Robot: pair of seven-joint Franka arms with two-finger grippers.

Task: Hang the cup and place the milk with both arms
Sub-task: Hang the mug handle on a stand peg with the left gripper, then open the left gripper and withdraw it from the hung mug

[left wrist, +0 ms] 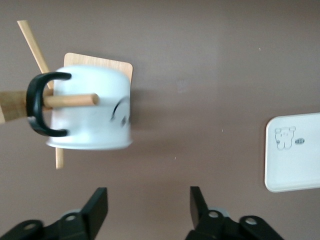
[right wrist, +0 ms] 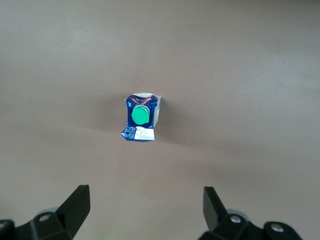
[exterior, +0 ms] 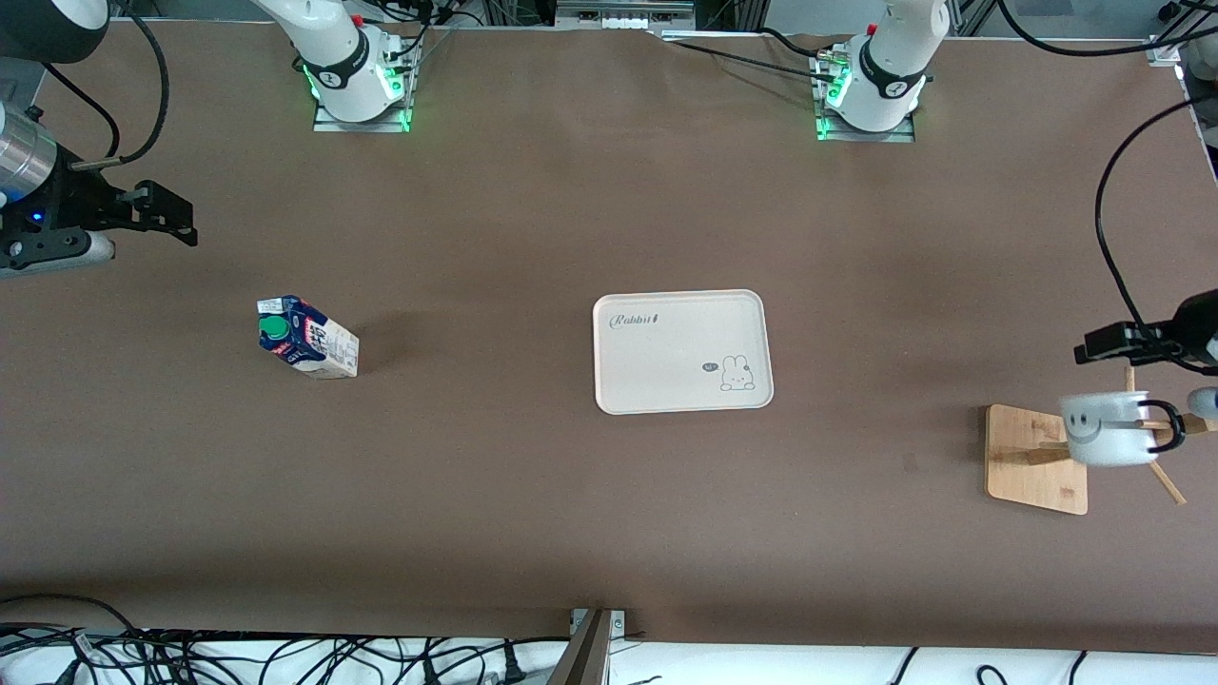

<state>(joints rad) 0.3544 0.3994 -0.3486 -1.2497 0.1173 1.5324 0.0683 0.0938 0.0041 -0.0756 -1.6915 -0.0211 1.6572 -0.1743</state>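
The white cup with a smiley face hangs by its black handle on a peg of a wooden rack at the left arm's end of the table. My left gripper is open and empty, up in the air beside the rack and apart from the cup; in the left wrist view the gripper holds nothing. The milk carton stands on the table toward the right arm's end. My right gripper is open and empty, high above the table beside the milk; the right wrist view shows the gripper empty.
A white tray with a rabbit drawing lies in the middle of the table, with nothing on it; its corner shows in the left wrist view. Brown table surface lies between milk, tray and rack. Cables run along the table's near edge.
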